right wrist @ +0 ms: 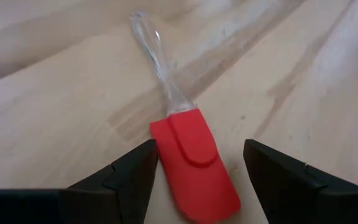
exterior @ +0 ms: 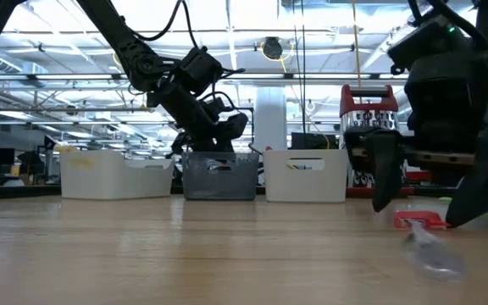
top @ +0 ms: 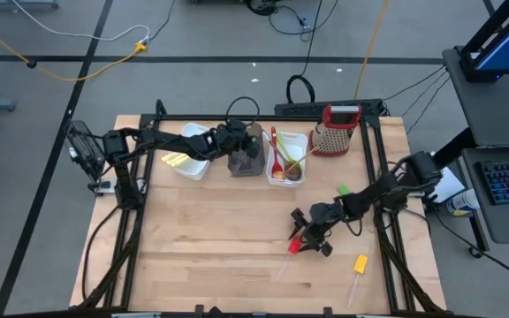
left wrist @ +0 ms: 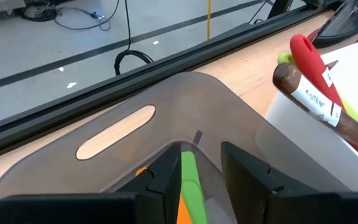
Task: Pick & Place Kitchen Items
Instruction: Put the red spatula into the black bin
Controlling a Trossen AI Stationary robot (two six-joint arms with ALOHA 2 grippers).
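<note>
Right gripper [right wrist: 194,174] stands with jaws wide open, low over the table, the red spatula [right wrist: 194,162] lying flat between its fingers, head nearest, clear handle pointing away; not yet grasped. Left gripper [left wrist: 201,180] is over the grey tub [left wrist: 185,99], its part-open fingers astride a green utensil [left wrist: 190,180]. Several utensils already sit in the tubs. A yellow spatula [top: 360,263] and a green one [top: 344,189] remain on the table nearby.

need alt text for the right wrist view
The right gripper, jaws open, sits low over a red-headed spatula lying flat on the wooden table, its head between the two dark fingers and its clear handle pointing away from the camera.
</note>
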